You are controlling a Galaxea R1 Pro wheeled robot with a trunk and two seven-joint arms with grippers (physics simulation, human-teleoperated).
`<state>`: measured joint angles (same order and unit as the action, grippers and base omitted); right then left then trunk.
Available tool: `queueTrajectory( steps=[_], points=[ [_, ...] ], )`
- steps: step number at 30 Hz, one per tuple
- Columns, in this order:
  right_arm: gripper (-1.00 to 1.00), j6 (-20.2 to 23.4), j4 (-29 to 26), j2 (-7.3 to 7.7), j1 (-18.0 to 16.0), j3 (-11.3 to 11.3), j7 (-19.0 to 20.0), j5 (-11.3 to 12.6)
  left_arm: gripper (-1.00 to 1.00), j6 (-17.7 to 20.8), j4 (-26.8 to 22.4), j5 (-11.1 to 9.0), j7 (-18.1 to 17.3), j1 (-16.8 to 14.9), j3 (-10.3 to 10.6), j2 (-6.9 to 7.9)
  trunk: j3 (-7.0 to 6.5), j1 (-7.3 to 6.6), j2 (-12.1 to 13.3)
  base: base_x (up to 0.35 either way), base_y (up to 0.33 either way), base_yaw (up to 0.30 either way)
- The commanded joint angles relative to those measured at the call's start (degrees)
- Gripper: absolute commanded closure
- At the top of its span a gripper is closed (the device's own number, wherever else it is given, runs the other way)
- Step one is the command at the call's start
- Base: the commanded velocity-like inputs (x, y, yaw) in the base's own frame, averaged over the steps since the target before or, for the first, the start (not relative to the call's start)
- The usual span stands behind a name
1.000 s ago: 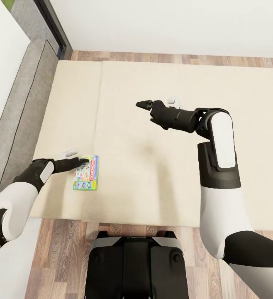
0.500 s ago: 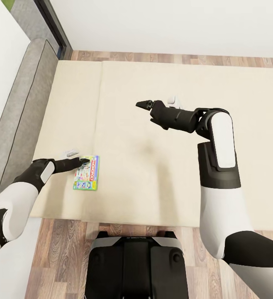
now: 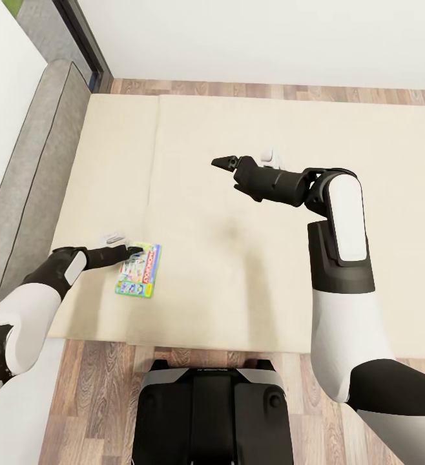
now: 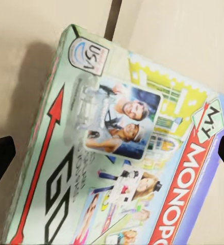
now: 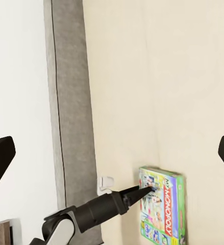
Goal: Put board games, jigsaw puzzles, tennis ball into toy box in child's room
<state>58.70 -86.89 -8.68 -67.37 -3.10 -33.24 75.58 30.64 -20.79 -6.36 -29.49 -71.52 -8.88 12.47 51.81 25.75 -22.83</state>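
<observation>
Honestly, my left pincer (image 3: 134,248) straddles the stiff, light board game (image 3: 139,270) wide open, gripping nothing; I'd pinch its edges.

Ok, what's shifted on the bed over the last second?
The Monopoly box has swung slightly clockwise, its far end turning right, with the left gripper at its far corner. The right gripper has stayed open above the bed.
</observation>
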Motion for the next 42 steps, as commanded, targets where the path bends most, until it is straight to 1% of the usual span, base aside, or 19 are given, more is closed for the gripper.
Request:
queueTrajectory(
  steps=[1,8,10,12,19,28,38,42],
  points=[
    [-1.00,0.1,0.0,-0.02,0.0,0.0,-0.6,0.5,-1.00,0.5,0.0,-0.4,-0.2,0.0,-0.2,-0.02,0.06,0.03,-0.1,0.000,0.000,0.000],
    [-1.00,0.1,0.0,-0.02,0.0,0.0,-0.6,0.5,-1.00,0.6,0.0,-0.3,-0.3,0.0,-0.2,-0.28,0.06,0.03,-0.1,0.000,0.000,0.000],
    [-1.00,0.1,0.0,-0.02,0.0,0.0,-0.6,0.5,-1.00,0.6,0.1,-0.3,-0.2,0.1,-0.2,-0.73,0.06,0.03,-0.1,0.000,0.000,0.000],
    [-1.00,0.1,0.0,-0.02,0.0,0.0,-0.6,0.5,-1.00,0.6,0.2,-0.2,0.0,0.1,-0.2,-1.49,0.06,0.03,-0.1,0.000,0.000,0.000],
    [-1.00,0.1,0.1,-0.02,0.0,0.0,-0.6,0.5,-1.00,0.7,0.3,-0.1,0.3,0.1,-0.1,-2.51,0.06,0.03,-0.1,0.000,0.000,0.000],
    [-1.00,0.1,0.4,-0.02,-0.2,0.0,-0.6,0.5,-1.00,0.7,0.4,-0.1,0.3,0.4,-0.1,-4.67,0.06,0.03,-0.1,0.000,0.000,0.000],
    [-1.00,0.1,0.9,-0.02,-0.3,0.0,-0.6,0.5,-1.00,0.8,0.4,0.1,0.5,0.4,-0.1,-6.37,0.06,0.03,-0.1,0.000,0.000,0.000],
    [-1.00,0.1,1.1,-0.02,-0.3,0.0,-0.6,0.5,-1.00,0.8,0.5,0.1,0.5,0.4,-0.1,-6.81,0.06,0.03,-0.1,0.000,0.000,0.000]
  ],
)
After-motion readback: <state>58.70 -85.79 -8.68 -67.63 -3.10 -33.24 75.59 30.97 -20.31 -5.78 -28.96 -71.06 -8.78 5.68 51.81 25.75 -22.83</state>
